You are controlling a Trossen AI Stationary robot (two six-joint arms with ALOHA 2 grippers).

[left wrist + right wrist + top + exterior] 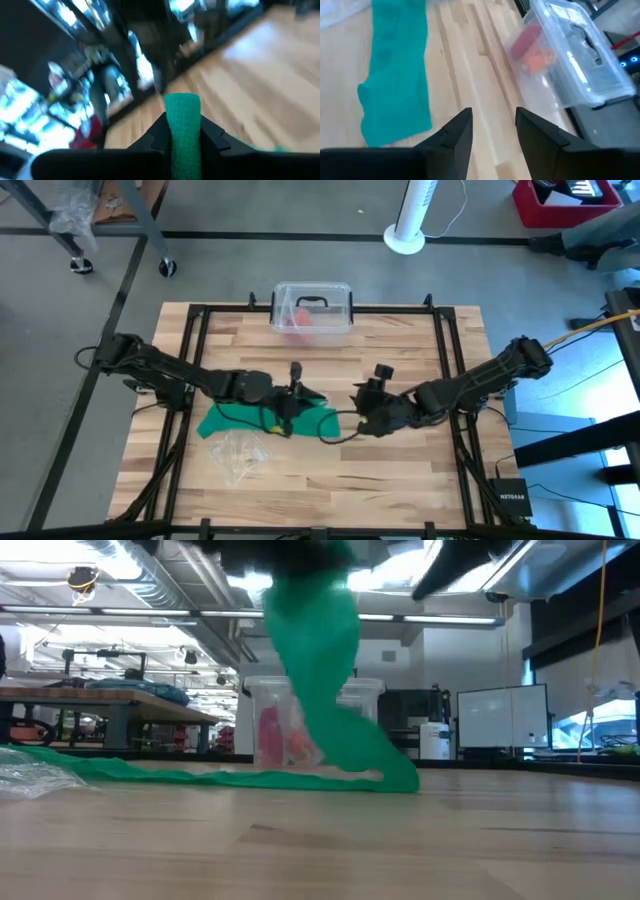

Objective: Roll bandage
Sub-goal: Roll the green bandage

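Left gripper clamps one end of the long green cloth bandage, lifting it off the wooden slat table. Right gripper stands parted and empty beside it. Crumpled clear plastic wrapper lies touching the bandage's flat stretch; clear plastic box with black handle sits at the far edge.

In the low view the bandage rises past the top edge, its holder a dark blur there.
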